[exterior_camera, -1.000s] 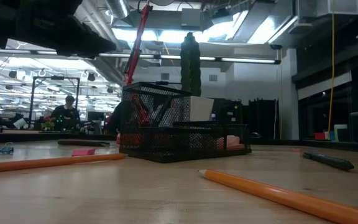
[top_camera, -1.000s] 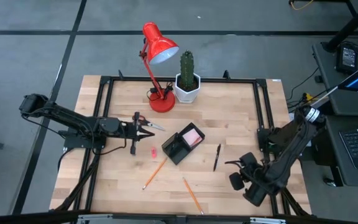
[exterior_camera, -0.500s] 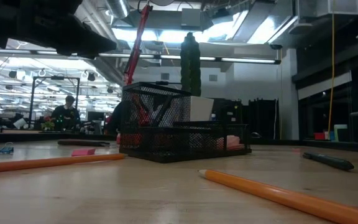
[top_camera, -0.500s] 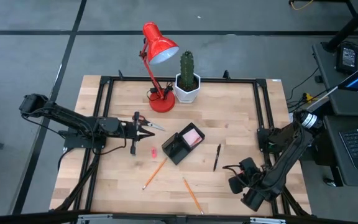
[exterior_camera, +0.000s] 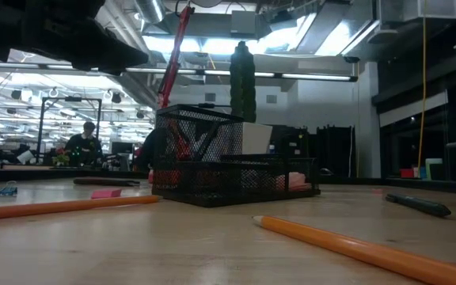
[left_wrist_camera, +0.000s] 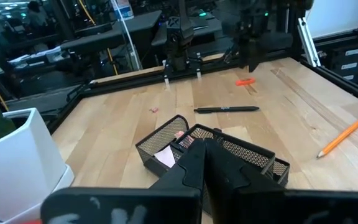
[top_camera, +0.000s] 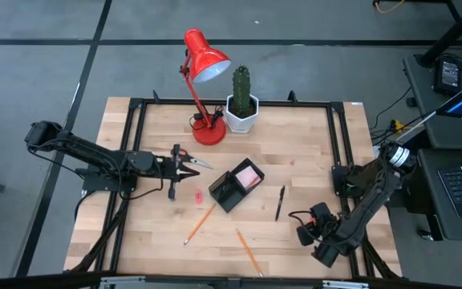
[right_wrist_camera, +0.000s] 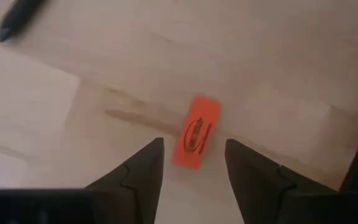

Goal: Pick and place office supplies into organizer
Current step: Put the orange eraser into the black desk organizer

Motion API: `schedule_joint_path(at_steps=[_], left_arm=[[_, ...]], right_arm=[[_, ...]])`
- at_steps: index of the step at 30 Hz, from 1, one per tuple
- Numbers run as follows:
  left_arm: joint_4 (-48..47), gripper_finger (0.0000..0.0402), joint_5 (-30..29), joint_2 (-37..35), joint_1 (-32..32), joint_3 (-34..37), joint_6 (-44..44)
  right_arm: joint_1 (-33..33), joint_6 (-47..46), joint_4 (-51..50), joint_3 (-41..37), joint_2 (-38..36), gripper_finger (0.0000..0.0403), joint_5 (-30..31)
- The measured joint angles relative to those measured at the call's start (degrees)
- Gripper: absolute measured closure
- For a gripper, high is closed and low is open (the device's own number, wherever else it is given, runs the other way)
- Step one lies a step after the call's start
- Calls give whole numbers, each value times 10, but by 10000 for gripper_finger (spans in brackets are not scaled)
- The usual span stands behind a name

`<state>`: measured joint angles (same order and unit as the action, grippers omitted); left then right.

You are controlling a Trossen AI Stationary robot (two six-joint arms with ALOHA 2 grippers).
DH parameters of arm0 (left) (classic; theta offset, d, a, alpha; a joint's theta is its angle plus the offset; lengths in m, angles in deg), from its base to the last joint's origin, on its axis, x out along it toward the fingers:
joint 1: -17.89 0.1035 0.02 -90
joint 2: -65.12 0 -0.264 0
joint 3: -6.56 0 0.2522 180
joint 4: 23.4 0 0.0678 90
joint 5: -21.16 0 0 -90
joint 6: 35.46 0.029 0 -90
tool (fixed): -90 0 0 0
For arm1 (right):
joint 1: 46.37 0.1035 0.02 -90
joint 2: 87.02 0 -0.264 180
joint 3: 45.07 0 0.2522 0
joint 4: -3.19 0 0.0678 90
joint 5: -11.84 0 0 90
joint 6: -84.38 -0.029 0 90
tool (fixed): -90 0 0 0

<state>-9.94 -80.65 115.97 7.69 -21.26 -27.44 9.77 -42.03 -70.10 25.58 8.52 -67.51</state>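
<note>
The right gripper [right_wrist_camera: 191, 163] hangs near the surface's right front corner, jaws apart astride an orange eraser [right_wrist_camera: 196, 131], its long axis running between them.

The left gripper [top_camera: 184, 167], jaws together, waits by the scissors [top_camera: 191, 159].

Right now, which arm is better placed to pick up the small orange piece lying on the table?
The right. Its gripper is open, and its wrist view shows the orange piece right between the fingers. The left gripper is far off across the table, beside the scissors.

Bare wood surrounds the orange eraser [right_wrist_camera: 196, 132] between the right gripper's [right_wrist_camera: 191, 163] parted fingers [right_wrist_camera: 143, 167].
</note>
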Motion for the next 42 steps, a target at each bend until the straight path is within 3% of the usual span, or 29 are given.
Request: schedule_joint_path(at_steps=[9, 29, 42], left_arm=[[0, 400, 0, 0, 0, 0, -8], [-5, 400, 0, 0, 0, 0, -14], [-5, 399, 0, 0, 0, 0, -13]], right_arm=[[-8, -9, 123, -70, -2, 230, -8], [-42, -8, 131, -83, -2, 233, -50], [-42, 24, 133, -83, -1, 328, -47]])
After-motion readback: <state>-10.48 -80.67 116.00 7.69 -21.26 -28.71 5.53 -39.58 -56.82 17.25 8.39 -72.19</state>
